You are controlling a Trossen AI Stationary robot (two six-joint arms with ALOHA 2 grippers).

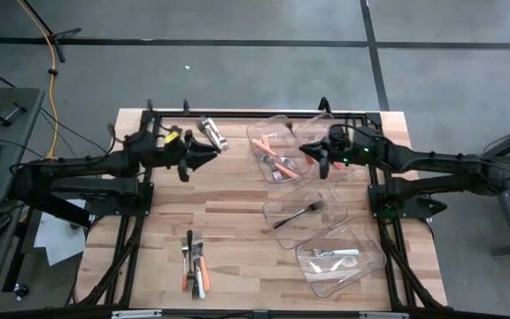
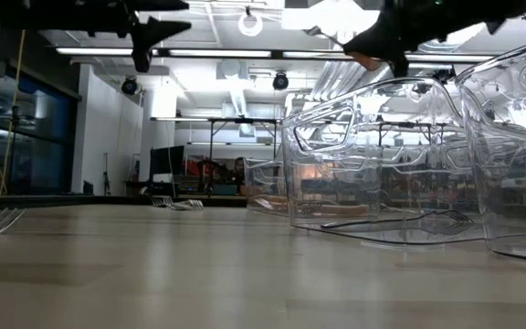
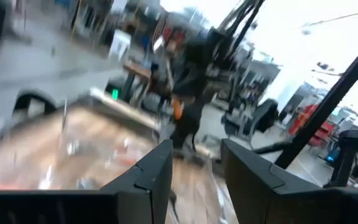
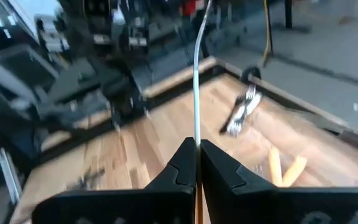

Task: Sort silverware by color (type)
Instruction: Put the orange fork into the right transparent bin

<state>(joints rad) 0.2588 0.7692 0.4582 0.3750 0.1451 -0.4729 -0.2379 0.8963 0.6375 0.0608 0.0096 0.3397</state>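
Observation:
My right gripper hangs above the far clear bin, shut on a thin piece of orange-handled silverware seen edge-on. That bin holds several orange-handled pieces. My left gripper is open with nothing between its fingers; it is up in the air over the table's far left part. A mixed pile of silverware lies flat on the wood near the front edge. Silver forks lie by the far edge. My right gripper pinches the piece between its two fingers. Orange handle shows between the fingers, and the thin metal part sticks out past the fingertips. The piece lies along the fingers, which point toward the table's left, and it is clear of the table.
A middle clear bin holds a dark fork. A near clear bin holds white-handled pieces. Bare wood lies between the pile and the bins. Black frame bars run along the far edge.

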